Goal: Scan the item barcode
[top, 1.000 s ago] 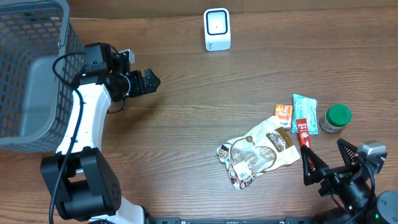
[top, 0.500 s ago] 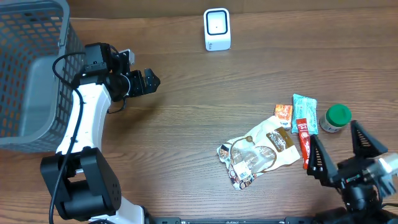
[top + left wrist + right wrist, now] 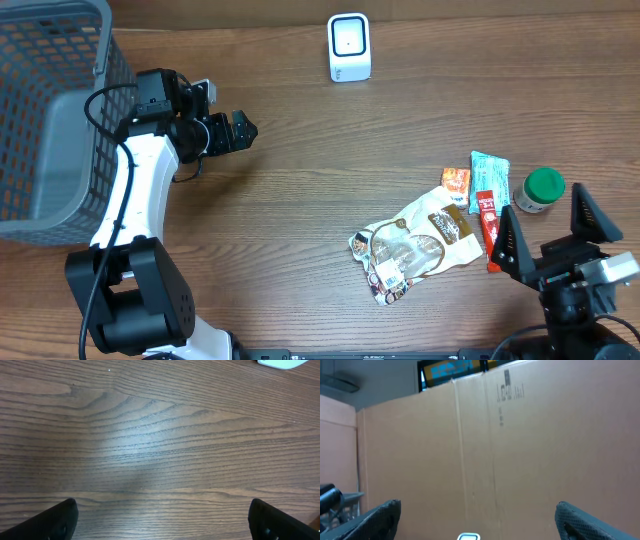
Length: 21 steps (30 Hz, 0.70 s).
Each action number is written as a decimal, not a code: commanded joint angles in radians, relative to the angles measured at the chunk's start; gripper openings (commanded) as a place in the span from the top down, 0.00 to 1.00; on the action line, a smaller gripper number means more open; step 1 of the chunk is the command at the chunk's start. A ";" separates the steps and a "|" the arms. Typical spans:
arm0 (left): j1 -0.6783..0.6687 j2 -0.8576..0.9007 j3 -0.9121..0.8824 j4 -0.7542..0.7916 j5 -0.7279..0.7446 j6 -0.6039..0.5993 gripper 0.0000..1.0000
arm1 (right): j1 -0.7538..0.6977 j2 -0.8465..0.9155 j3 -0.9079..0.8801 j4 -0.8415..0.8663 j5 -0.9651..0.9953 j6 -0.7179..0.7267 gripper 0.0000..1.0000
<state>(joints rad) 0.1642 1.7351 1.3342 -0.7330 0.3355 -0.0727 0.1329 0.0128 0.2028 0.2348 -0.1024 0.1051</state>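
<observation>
Items lie on the table [image 3: 300, 200] well to the right of the scanner [image 3: 349, 46], toward the front edge. Orange pkt is nearest it, then teal pkt, snack pouch, red stick [image 3: 487, 215], green-lid jar [image 3: 541, 189]. Right end effector [image 3: 477, 510] is just past them from the scanner, fingers spread wide, holding nothing. Left end effector [image 3: 162, 510] is left of the scanner over bare wood, also spread wide and empty. Basket [image 3: 60, 200] sits farther left.

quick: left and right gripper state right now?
Left gripper: open, holding nothing.
Right gripper: open, holding nothing.
</observation>
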 commanded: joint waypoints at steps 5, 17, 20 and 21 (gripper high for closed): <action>-0.001 0.004 0.017 0.001 -0.003 -0.006 0.00 | -0.005 -0.010 -0.111 0.044 -0.012 -0.006 0.00; -0.001 0.004 0.017 0.001 -0.003 -0.006 0.00 | -0.005 -0.010 -0.195 -0.228 -0.011 -0.006 0.00; -0.001 0.004 0.017 0.001 -0.003 -0.006 0.01 | -0.005 -0.008 -0.195 -0.312 0.004 -0.007 0.00; -0.001 0.004 0.017 0.001 -0.003 -0.006 0.00 | -0.005 -0.007 -0.195 -0.312 0.004 -0.007 0.00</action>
<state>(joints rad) 0.1642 1.7351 1.3342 -0.7330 0.3355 -0.0727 0.1314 0.0128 0.0185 -0.0818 -0.1070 0.1040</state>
